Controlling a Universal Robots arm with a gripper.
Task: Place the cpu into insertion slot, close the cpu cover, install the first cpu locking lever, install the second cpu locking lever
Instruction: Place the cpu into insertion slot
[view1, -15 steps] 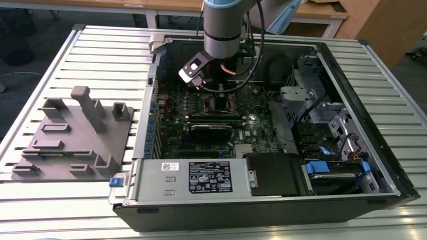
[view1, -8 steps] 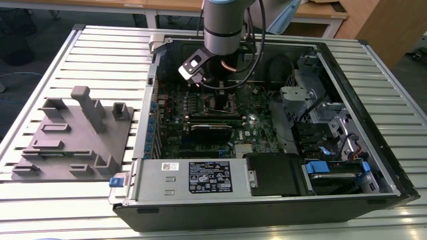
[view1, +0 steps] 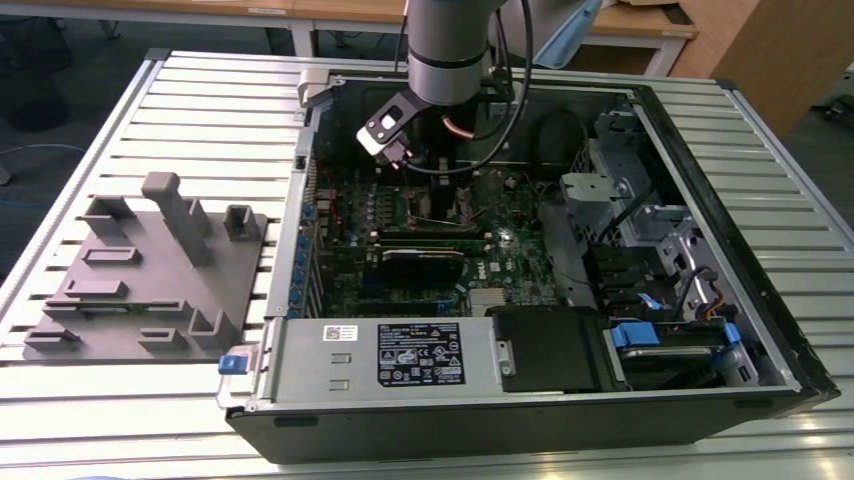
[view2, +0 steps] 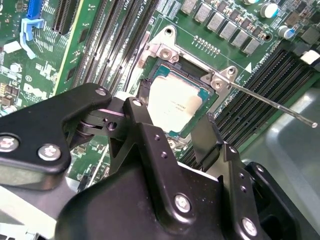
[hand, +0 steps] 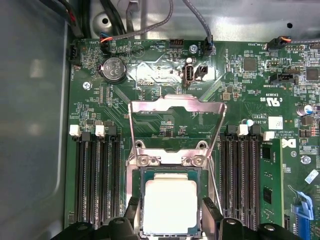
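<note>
The cpu (hand: 170, 205) lies flat in the insertion slot (hand: 170, 170), its silver top facing up; in the second wrist view the cpu (view2: 175, 102) sits square inside the dark frame. My gripper (hand: 172, 202) hovers just over it, open, with one black finger (hand: 132, 212) on each side of the chip and a narrow gap to each. The cpu cover (hand: 175, 104) stands swung up on its hinge behind the socket. A thin locking lever (view2: 275, 105) juts out free from the socket corner. In the exterior view my arm (view1: 447, 60) reaches down into the computer case.
Long black memory slots (hand: 97, 180) flank the socket on both sides. Cables (hand: 150, 25) run along the case wall behind the board. In the exterior view, a silver power supply (view1: 554, 350) fills the near end of the case and a grey fixture (view1: 147, 280) lies on the slatted table.
</note>
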